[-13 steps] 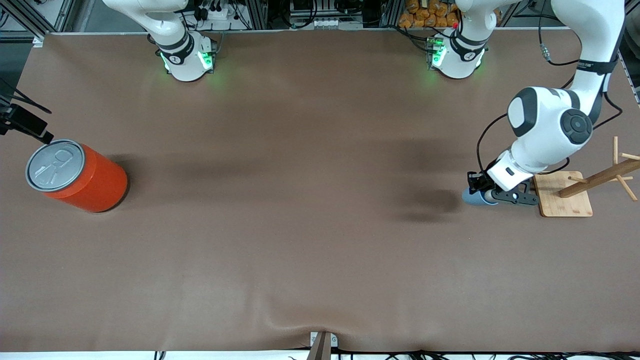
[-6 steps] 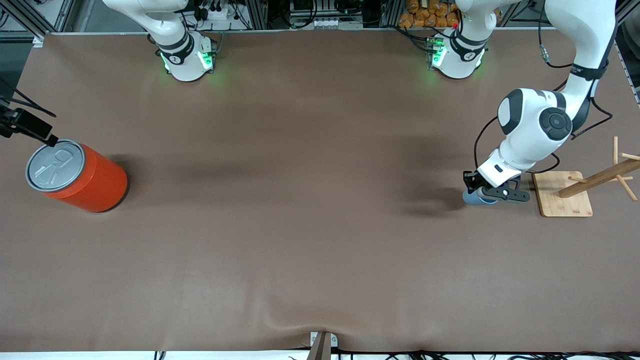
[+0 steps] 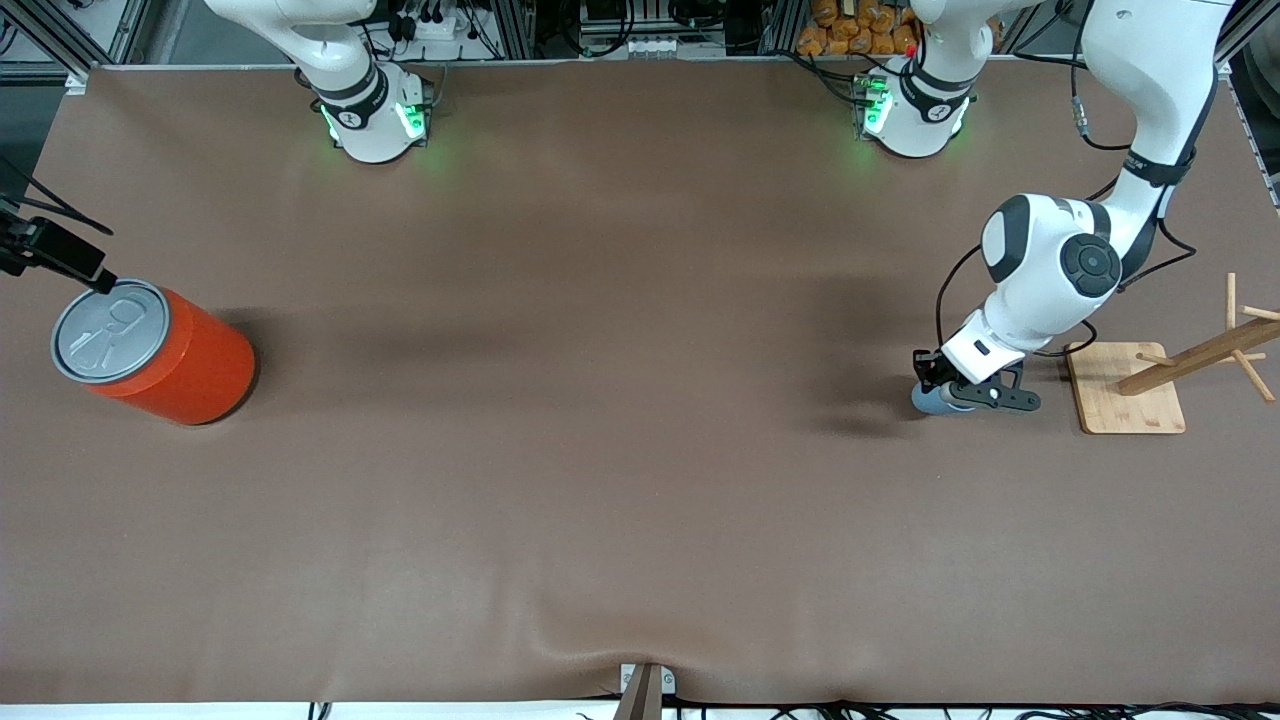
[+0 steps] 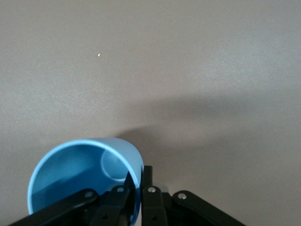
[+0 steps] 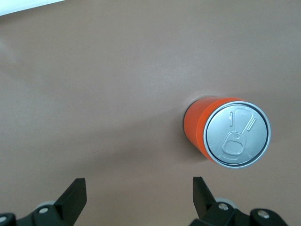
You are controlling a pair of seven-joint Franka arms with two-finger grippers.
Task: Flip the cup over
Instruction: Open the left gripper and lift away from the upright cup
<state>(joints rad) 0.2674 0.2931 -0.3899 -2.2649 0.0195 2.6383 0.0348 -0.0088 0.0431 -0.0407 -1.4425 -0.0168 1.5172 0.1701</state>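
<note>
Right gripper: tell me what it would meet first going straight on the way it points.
Probably bare table. The right gripper is open, and the orange can sits off to one side; depth is unclear.

Left gripper (image 3: 962, 394) slid a bit toward the frame's left with the cup (image 3: 930, 399) pinched at its rim, so it's now farther from the wooden rack base (image 3: 1125, 390). The elbow moved up-left in frame too.
</note>
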